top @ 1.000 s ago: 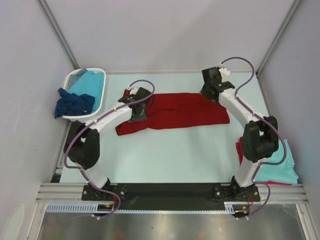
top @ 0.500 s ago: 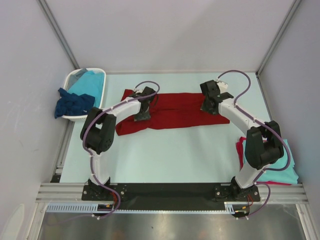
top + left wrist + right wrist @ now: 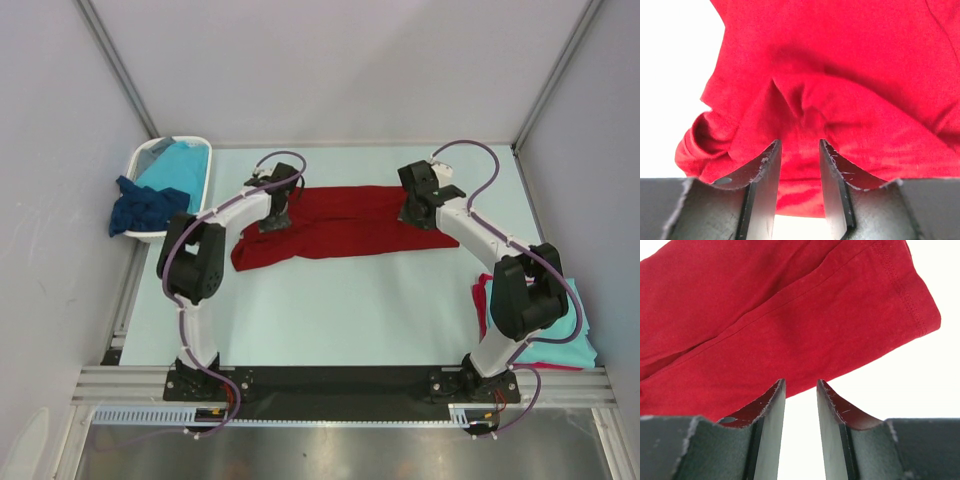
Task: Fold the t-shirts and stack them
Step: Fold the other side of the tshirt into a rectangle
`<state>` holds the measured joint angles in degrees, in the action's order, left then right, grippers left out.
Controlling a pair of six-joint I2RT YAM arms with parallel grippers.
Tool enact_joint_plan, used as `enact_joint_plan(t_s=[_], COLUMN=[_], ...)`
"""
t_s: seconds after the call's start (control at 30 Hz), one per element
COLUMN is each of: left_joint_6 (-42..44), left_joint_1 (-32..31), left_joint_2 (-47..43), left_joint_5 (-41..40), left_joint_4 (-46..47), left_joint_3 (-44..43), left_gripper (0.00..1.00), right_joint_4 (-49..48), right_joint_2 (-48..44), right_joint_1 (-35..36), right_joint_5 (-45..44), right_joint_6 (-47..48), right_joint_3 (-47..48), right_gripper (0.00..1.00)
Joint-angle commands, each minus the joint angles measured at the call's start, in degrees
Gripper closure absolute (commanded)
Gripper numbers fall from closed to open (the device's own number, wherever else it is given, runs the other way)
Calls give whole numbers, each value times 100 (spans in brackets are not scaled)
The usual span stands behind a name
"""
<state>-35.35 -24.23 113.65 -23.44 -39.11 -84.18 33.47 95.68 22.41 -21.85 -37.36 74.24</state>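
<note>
One pale table (image 3: 350, 310) carries a dark red t-shirt (image 3: 345, 225) stretched lengthwise across its far half, the left gripper (image 3: 797, 145) down on its bunched left end, jaws parted, seemingly straddling a pucker, the right gripper (image 3: 801, 382) at its right end's edge, jaws parted, holding nothing.

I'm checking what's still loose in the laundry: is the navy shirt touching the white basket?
Touching. The top external view shows the navy shirt draped over the left rim of the white basket, part inside and part hanging outside.
</note>
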Motion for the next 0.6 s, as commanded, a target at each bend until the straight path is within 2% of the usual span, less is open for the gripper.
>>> enact_joint_plan(t_s=[0.0,0.2,0.57], left_joint_6=[125,178,55], left_joint_1=[129,173,120], left_joint_2=[210,361,-729], left_joint_5=[-82,-47,50], left_joint_4=[9,-175,211], left_joint_3=[-353,-714,604], left_gripper=[59,60,52], right_joint_4=[-148,-157,-183], right_joint_2=[-120,-102,74], right_joint_1=[35,35,61], right_joint_5=[-30,-56,-4], right_joint_6=[89,98,36], right_joint_3=[-49,-138,-94], right_gripper=[63,63,64])
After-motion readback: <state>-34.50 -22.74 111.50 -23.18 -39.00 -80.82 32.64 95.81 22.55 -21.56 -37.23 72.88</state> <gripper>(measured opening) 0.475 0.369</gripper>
